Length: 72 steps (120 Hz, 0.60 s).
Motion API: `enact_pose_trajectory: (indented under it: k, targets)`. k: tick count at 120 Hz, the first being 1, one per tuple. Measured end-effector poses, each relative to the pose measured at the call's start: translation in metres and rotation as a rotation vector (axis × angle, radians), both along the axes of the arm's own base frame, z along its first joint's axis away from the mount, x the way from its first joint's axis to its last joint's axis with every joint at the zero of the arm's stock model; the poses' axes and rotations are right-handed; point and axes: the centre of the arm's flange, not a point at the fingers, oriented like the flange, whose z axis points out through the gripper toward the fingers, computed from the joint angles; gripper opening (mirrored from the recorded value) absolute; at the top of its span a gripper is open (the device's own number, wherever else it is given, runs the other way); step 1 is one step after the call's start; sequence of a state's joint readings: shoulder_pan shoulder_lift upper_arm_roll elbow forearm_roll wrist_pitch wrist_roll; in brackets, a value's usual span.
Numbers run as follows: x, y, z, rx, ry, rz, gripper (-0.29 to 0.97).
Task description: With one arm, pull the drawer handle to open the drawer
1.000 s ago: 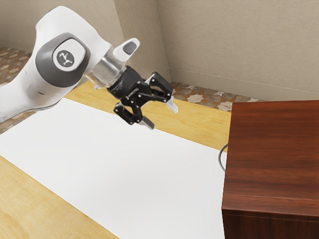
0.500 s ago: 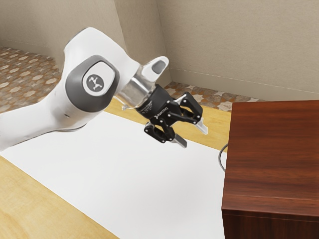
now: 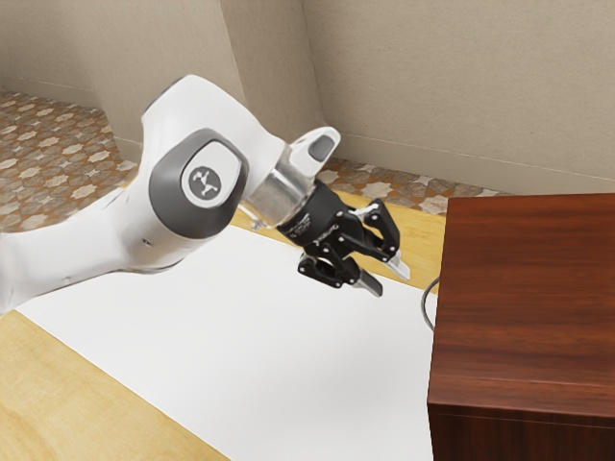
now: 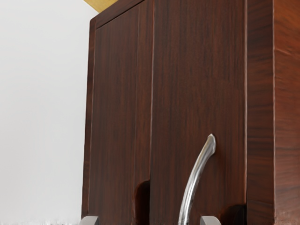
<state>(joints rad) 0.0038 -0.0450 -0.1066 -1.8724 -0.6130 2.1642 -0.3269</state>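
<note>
Hovering above white worktop (image 3: pixel 221 336), pincer (image 3: pixel 386 278) wide open, empty, tips aimed at drawer handle (image 4: pixel 193 176), likely so fingers can straddle it. Handle near, not touched, on drawer (image 4: pixel 197 70) front of dark wood cabinet (image 3: pixel 524 307); drawer looks flush, unpulled.

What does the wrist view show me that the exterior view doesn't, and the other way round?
Wrist view adds: the cabinet face-on, the seams between its panels, the drawer front, and the upper part of the metal handle's curve.
Exterior view adds: the arm, the gripper open and short of the handle with a gap between them, and the cabinet's top surface.
Both share: the dark wooden cabinet, the handle, and the white tabletop.
</note>
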Motion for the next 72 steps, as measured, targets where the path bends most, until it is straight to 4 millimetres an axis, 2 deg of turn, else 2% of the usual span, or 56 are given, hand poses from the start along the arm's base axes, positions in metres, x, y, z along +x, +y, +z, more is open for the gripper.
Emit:
enact_pose_trajectory:
  k: [29,72]
  targets:
    - [-0.004,-0.024,-0.007,-0.011,0.005,-0.034,0.2]
    - [0.003,-0.015,-0.015,-0.013,-0.001,-0.006,0.17]
